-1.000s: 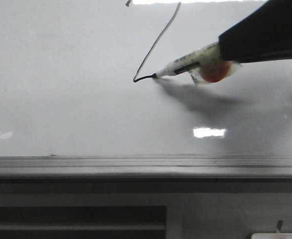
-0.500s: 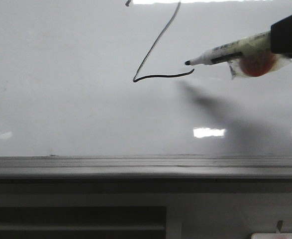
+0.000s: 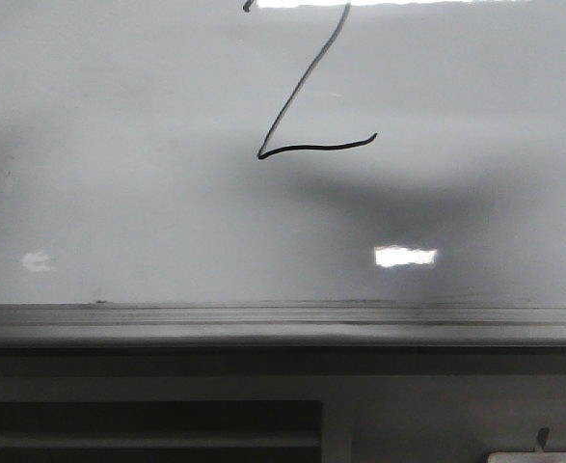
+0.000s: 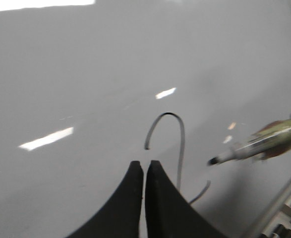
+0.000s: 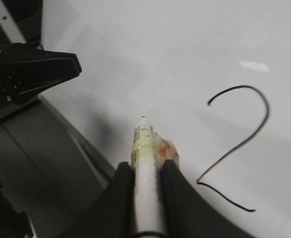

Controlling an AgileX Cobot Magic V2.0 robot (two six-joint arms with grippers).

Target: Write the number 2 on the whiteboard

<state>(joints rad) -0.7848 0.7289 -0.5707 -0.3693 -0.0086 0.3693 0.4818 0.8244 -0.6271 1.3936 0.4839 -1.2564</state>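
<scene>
A thin black marker line shaped like the number 2 [image 3: 302,101] is drawn on the big shiny white whiteboard [image 3: 119,174]. In the front view it sits near the top middle of the board, with a long slanted stroke and a short wavy line at its foot. Its curved top runs past the top edge of that view. A grey metal ledge [image 3: 263,323] runs along the bottom of the board, well below the number.

The right hand [image 5: 147,173] is pinching a white marker pen with a black tip [image 5: 145,148] between its two black fingers. The pen tip is off the board, beside the number 2 and apart from it.

The left hand [image 4: 144,171] has its two black fingers pressed together, with nothing between them. It is held back from the board, away from the number.
</scene>
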